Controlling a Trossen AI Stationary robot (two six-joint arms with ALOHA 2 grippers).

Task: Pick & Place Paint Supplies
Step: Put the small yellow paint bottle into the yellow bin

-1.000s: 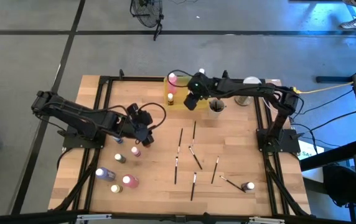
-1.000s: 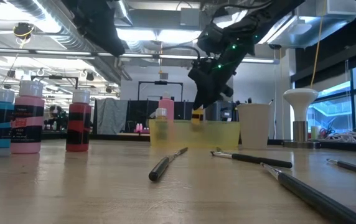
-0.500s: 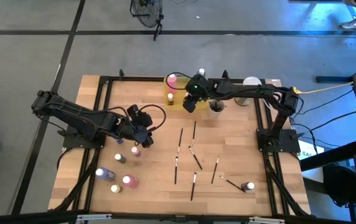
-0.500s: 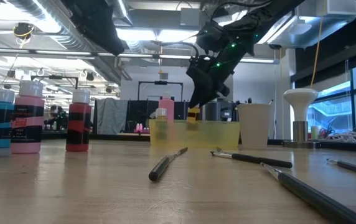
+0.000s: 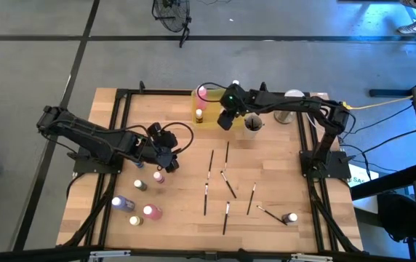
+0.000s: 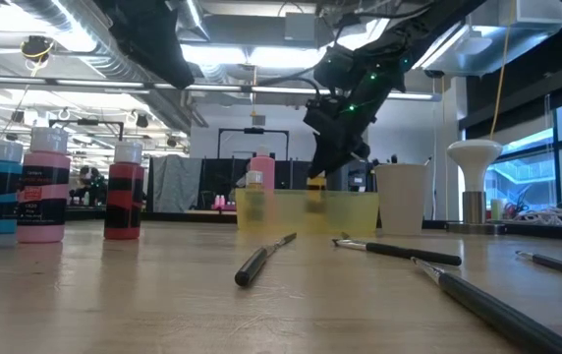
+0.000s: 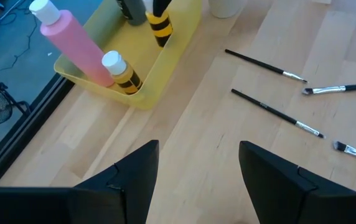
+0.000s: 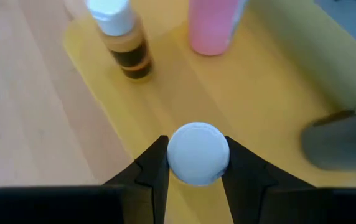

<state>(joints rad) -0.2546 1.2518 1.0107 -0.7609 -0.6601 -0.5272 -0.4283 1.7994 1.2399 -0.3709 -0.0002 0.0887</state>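
Paint bottle point(image 8: 197, 154), white-capped, sits clamped in the right hand point(image 8: 193, 163) above the yellow tray point(image 8: 259, 112).

Right gripper point(image 5: 225, 120) hangs over the yellow tray point(image 5: 209, 116); paintbrushes point(image 5: 226, 182) lie scattered.

Wooden table point(image 5: 186, 153), yellow tray point(image 5: 209, 115), cup point(image 5: 252, 124), scattered paintbrushes point(image 5: 209, 164), paint bottles point(image 5: 122, 203)
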